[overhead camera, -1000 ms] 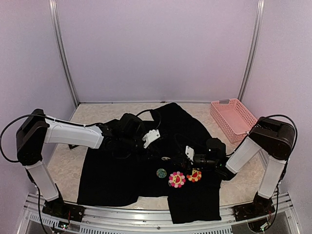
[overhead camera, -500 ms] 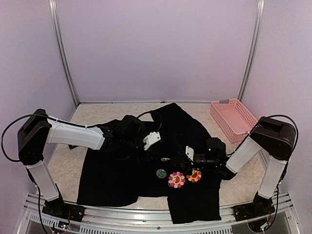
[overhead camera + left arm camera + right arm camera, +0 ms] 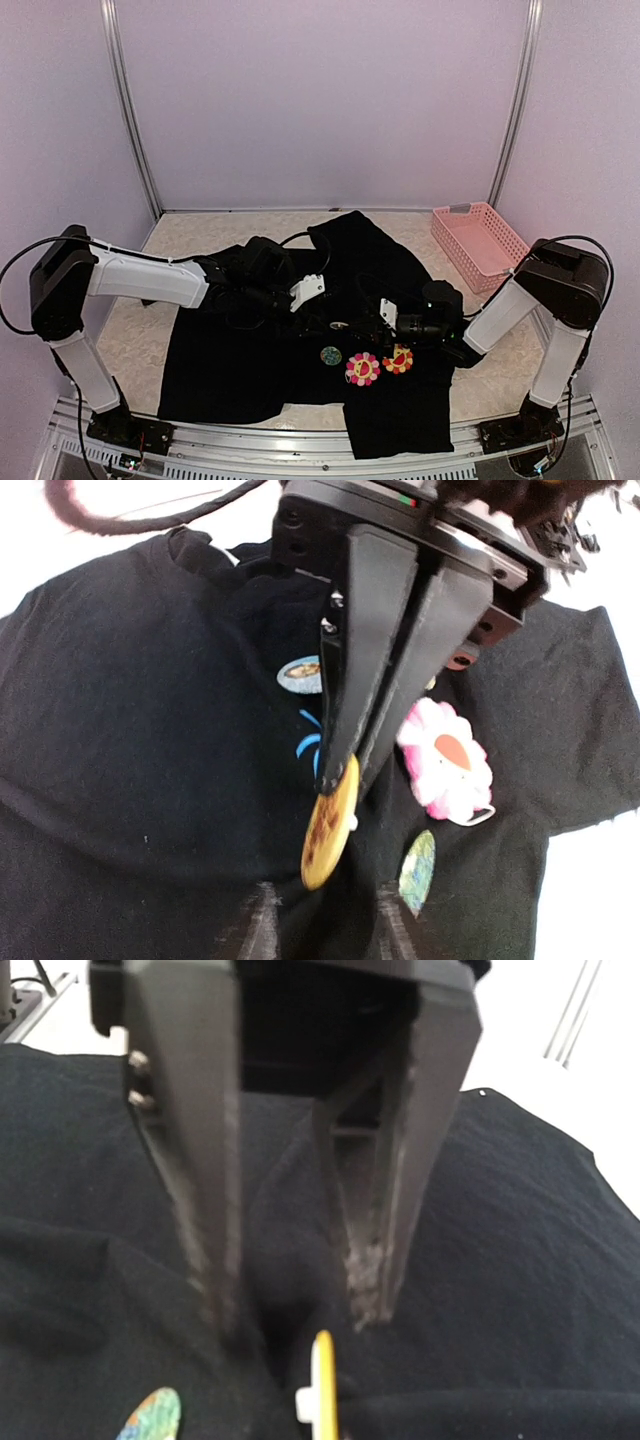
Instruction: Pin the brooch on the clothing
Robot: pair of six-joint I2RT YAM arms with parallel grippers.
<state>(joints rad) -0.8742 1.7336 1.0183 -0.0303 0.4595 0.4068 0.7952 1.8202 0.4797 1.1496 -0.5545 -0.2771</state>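
The clothing [image 3: 250,350], a black shirt, lies spread on the table. The round yellow brooch [image 3: 330,830] is held edge-on above it, its white back [image 3: 305,1400] showing. My right gripper [image 3: 295,1300] is shut on the brooch's edge. Low over the shirt, my left gripper [image 3: 318,930] is open, with one finger [image 3: 250,930] on either side of the brooch and neither touching it. Beside the brooch are a light-blue star mark [image 3: 308,745], a pink flower badge [image 3: 445,760] and a green round badge [image 3: 417,872].
A pink basket [image 3: 478,243] stands at the back right of the table. The pink flower badge [image 3: 362,368], an orange flower badge [image 3: 399,360] and the green badge [image 3: 331,354] sit on the shirt front, near both grippers. Pale lavender walls close the cell.
My left gripper's jaws have parted, and its wrist has dropped slightly toward the shirt. The right arm has stayed in place.
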